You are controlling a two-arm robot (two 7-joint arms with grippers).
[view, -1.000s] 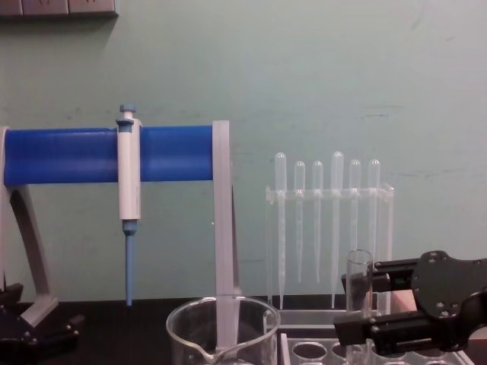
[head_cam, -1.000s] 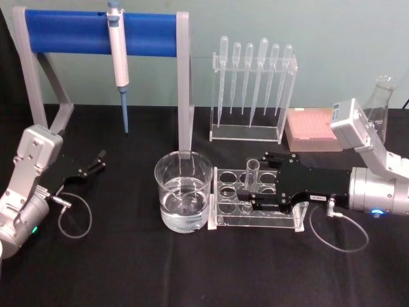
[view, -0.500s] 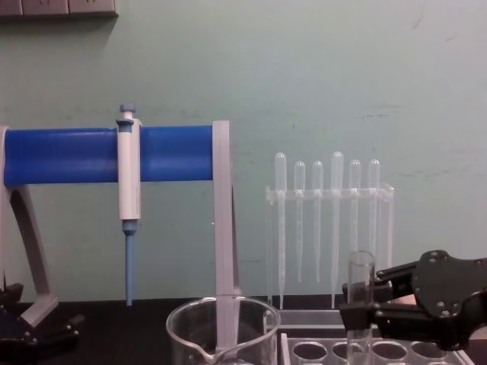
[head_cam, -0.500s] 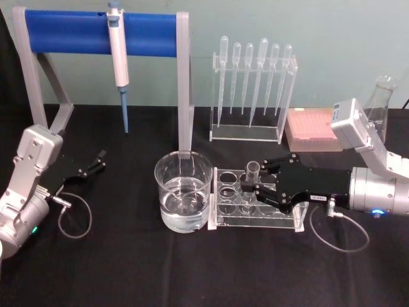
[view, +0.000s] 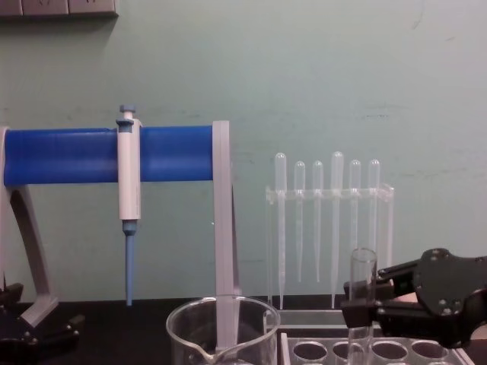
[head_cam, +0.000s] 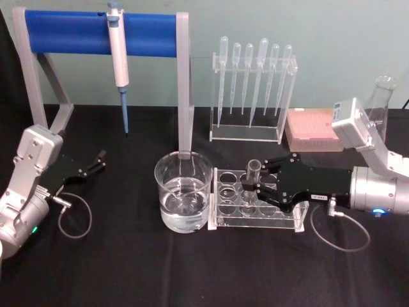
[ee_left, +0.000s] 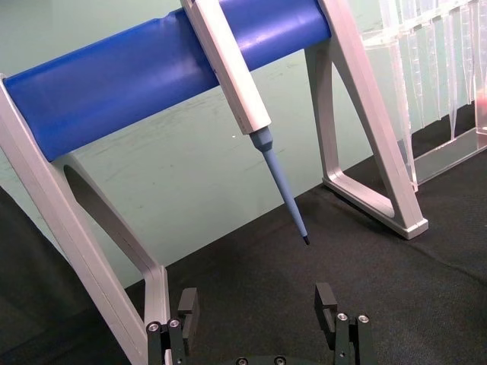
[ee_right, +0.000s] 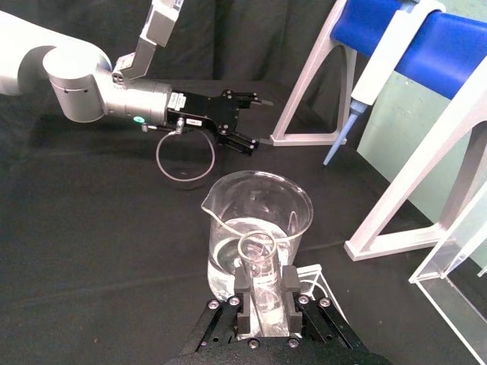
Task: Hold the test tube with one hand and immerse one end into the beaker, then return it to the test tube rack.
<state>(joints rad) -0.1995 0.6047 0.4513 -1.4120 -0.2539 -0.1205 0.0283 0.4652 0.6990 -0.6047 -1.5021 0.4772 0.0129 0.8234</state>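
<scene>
The test tube (head_cam: 253, 174) stands upright in a clear rack (head_cam: 281, 217), its open rim above the rack's top. My right gripper (head_cam: 256, 186) reaches in from the right and is shut on the tube a little below the rim. In the right wrist view both fingers (ee_right: 242, 286) press the glass (ee_right: 259, 262) from either side. The chest view has the tube (view: 361, 293) held by the same gripper (view: 354, 305). The beaker (head_cam: 183, 190), partly filled with clear liquid, sits just left of the rack (ee_right: 256, 228) (view: 221, 327). My left gripper (head_cam: 98, 160) rests open at the far left (ee_left: 259, 306).
A blue-barred stand (head_cam: 102, 29) with a white-and-blue pipettor (head_cam: 118, 61) is at the back left. Behind the rack stand a holder of plastic pipettes (head_cam: 252, 89), a pink tip box (head_cam: 313, 131) and a glass flask (head_cam: 380, 102). A black cloth covers the table.
The right gripper's fingers have gone from wide apart around the tube to shut on it. The tube still stands in the rack. The left arm has not moved.
</scene>
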